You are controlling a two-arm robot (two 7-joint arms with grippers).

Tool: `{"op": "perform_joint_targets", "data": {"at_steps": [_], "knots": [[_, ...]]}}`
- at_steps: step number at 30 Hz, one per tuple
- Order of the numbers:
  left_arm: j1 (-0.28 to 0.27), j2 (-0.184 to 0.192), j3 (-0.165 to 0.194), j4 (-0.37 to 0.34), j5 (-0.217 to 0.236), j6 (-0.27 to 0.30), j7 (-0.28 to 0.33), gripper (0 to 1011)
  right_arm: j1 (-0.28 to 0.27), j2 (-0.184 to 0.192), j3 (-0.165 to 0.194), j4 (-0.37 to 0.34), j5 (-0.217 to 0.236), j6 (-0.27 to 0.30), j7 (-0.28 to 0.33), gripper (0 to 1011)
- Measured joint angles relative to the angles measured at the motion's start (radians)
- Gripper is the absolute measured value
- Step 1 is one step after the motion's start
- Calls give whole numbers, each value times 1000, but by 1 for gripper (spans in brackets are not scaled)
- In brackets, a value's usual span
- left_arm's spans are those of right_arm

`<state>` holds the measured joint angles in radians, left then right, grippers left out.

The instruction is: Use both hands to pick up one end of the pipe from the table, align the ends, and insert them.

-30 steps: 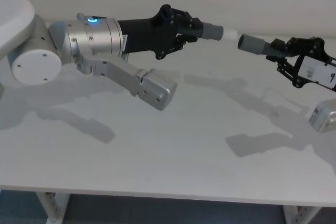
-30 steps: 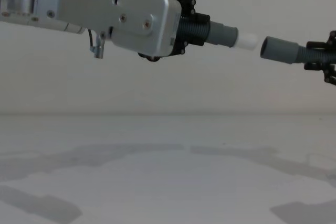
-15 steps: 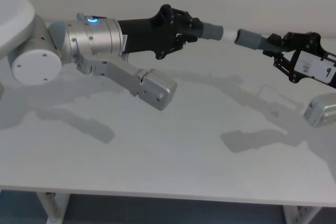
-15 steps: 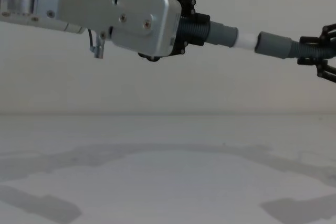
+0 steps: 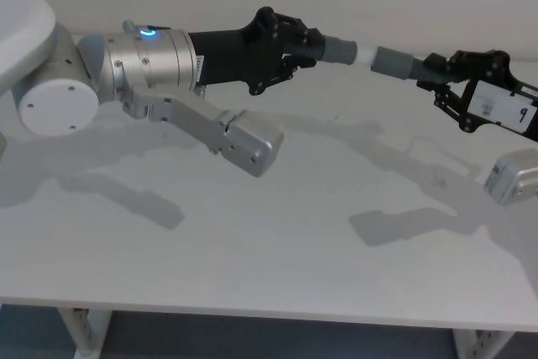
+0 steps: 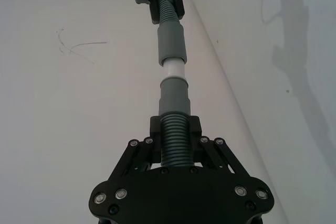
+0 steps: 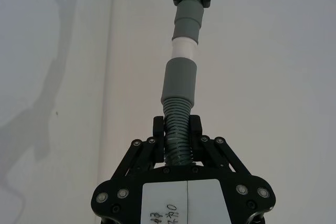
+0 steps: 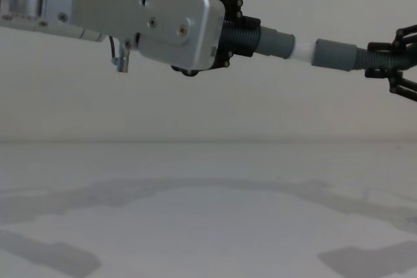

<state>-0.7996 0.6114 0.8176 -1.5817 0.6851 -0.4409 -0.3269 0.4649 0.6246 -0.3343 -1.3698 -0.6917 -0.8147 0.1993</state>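
- Dark grey ribbed hose in two pieces was held in the air above the white counter (image 5: pixel 277 233), one piece in each gripper, neither piece touching the surface.
- The left gripper (image 5: pixel 296 42) reached in from the left side of the head view at the end of a silver-grey arm with a lit ring, its black fingers (image 6: pixel 157 129) closed around the ribbed part of the left hose piece (image 6: pixel 174 140).
- From those fingers a smooth grey cuff (image 8: pixel 273 43) stuck out toward the right, ending in a narrower whitish tip (image 8: pixel 302 50).
- The right gripper (image 5: pixel 454 77) came in from the right edge, and its fingers (image 7: pixel 195 127) were clamped on the ribbed part of the right hose piece (image 7: pixel 178 132), just behind its wider cuff (image 5: pixel 393 61).
- In the chest view the wider cuff met the whitish tip end to end, the two pieces lying nearly in one line, with the right piece sloping slightly downward away from the joint.
- Both wrist views showed a short band of the whitish tip exposed between the two grey cuffs; how far the tip sat inside the wider cuff could not be told.
- Shadows of both arms lay on the counter beneath them.
- The joint sat high in the head view, near the far edge of the counter and to the right of centre.
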Motion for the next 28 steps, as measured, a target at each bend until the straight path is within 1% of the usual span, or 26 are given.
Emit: {"op": "perform_joint_targets", "data": {"at_steps": [28], "knots": [[0, 0, 0, 0, 0, 0, 0, 294, 1, 5, -6, -9, 9, -4, 1, 271]]}}
